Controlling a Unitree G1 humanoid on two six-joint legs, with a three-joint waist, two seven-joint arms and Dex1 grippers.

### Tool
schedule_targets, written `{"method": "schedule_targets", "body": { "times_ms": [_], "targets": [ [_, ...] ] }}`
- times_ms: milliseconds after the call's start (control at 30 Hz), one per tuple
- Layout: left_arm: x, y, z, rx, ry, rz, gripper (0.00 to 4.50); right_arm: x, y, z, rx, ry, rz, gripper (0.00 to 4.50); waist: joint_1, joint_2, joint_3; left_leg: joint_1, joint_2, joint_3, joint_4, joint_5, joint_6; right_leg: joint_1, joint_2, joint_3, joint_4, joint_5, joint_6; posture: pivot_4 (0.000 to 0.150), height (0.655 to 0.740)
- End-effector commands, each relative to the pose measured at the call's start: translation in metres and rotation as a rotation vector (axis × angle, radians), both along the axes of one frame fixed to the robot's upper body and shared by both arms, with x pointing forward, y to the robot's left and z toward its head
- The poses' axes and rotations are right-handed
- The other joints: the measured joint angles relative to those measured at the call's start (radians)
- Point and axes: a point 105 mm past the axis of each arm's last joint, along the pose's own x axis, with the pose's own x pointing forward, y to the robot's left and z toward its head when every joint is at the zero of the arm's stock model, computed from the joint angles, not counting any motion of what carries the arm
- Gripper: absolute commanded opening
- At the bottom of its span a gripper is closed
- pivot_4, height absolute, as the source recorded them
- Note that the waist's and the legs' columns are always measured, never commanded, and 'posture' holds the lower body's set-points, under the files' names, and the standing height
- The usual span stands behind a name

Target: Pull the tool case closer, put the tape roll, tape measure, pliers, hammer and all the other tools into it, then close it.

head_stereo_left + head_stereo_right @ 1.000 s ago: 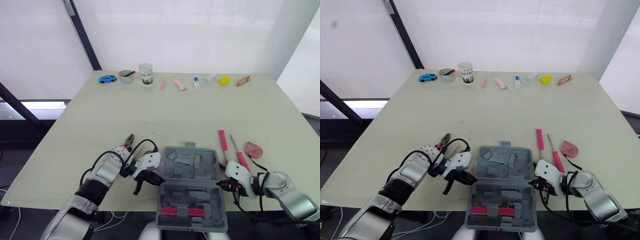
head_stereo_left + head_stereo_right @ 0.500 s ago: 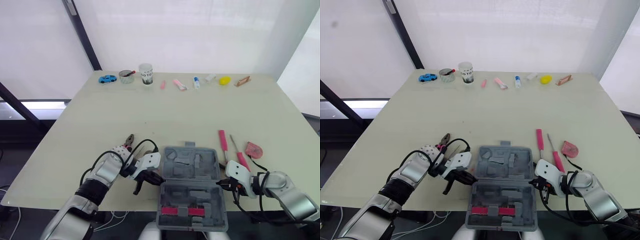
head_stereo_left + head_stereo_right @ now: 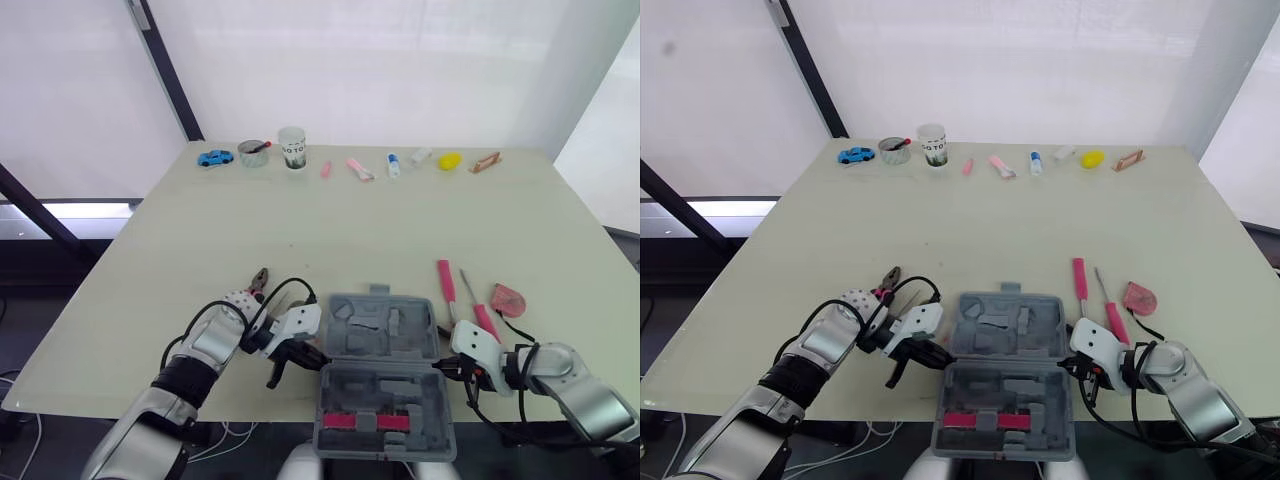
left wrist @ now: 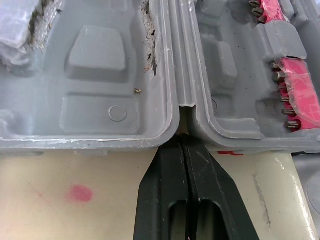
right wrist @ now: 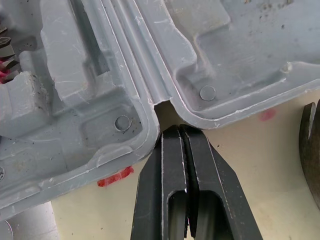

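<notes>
Head view, case: the grey tool case (image 3: pixel 385 340) lay open and flat at the near edge of the tabletop (image 3: pixel 350 230). Its lid half lay away from the robot. The base half was nearest and seemed to overhang the edge. A pink bit strip (image 3: pixel 365 423) sat in the base half.
Head view, arms: the left end effector (image 3: pixel 312 358) was at the case's left side and the right end effector (image 3: pixel 447 370) at its right, both on the hinge line.
Head view, loose tools: the pliers (image 3: pixel 259 280) lay just beyond the left arm. A pink-handled screwdriver (image 3: pixel 445 285) and a pink rounded tool (image 3: pixel 508 298), likely the tape measure, lay right of the case. No loose tool had been packed yet.
Head view, far edge: a blue toy car (image 3: pixel 214 158) and a white cup (image 3: pixel 291 147) stood in a row of oddments, well apart from the work.
Left wrist view: the black fingers (image 4: pixel 170 170) were pinched together with nothing between them. Their tips were at the hinge notch (image 4: pixel 184 111) between the two halves, but contact could not be told.
Right wrist view: the fingers (image 5: pixel 172 165) were likewise closed on nothing, tips just short of the opposite notch. A dark tool edge (image 5: pixel 311 150) lay beside the lid half, unidentified.
Step in hand: drawing the case closer, judged done or nearly so.
Next move: back both arms off the hinge, open one and reach for the nearest tool. For the left arm that is the pliers. The overhanging base half might tip if it is loaded first.
</notes>
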Motion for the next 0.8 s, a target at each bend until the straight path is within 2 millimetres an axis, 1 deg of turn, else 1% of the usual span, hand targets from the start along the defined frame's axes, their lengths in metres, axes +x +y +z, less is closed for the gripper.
{"method": "schedule_targets", "body": {
  "times_ms": [33, 300, 467, 567, 667, 800],
  "targets": [
    [0.004, 0.001, 0.003, -0.002, -0.017, 0.006, 0.0, 0.003, -0.004, 0.013, 0.01, -0.046, 0.004, 0.04, 0.0, 0.0, 0.0, 0.0, 0.0, 0.0, 0.0, 0.0, 0.0, 0.0, 0.0, 0.0, 0.0, 0.0, 0.0, 0.15, 0.74],
    [0.007, 0.007, 0.007, -0.003, -0.024, 0.023, 0.0, 0.003, -0.014, 0.015, 0.005, -0.042, -0.022, 0.04, 0.0, 0.0, 0.0, 0.0, 0.0, 0.0, 0.0, 0.0, 0.0, 0.0, 0.0, 0.0, 0.0, 0.0, 0.0, 0.15, 0.74],
    [0.011, 0.014, 0.016, -0.02, -0.043, 0.054, 0.0, 0.0, -0.022, 0.017, 0.017, -0.048, -0.057, 0.04, -0.001, 0.0, 0.0, 0.0, 0.0, 0.0, 0.0, 0.0, 0.0, 0.0, 0.0, 0.0, 0.0, 0.0, 0.0, 0.15, 0.74],
    [0.012, 0.018, 0.03, -0.117, -0.034, 0.14, 0.0, -0.003, -0.031, 0.024, 0.071, -0.055, -0.11, 0.04, 0.0, 0.0, 0.0, 0.0, 0.0, 0.0, 0.0, 0.0, 0.0, 0.0, 0.0, 0.0, 0.0, 0.0, 0.0, 0.15, 0.74],
    [0.005, 0.026, 0.039, -0.169, -0.018, 0.186, 0.0, -0.005, -0.037, 0.034, 0.136, -0.092, -0.16, 0.04, -0.001, 0.0, 0.0, -0.001, 0.002, 0.0, 0.0, 0.0, 0.0, 0.0, 0.0, 0.0, 0.0, 0.0, 0.0, 0.15, 0.74],
    [-0.006, 0.037, 0.059, -0.292, -0.016, 0.262, 0.0, -0.009, -0.051, 0.043, 0.189, -0.197, -0.241, 0.04, -0.001, 0.0, 0.0, -0.001, 0.003, 0.0, 0.0, 0.0, 0.0, 0.0, 0.0, 0.0, 0.0, 0.0, 0.0, 0.15, 0.74]
  ]
}}
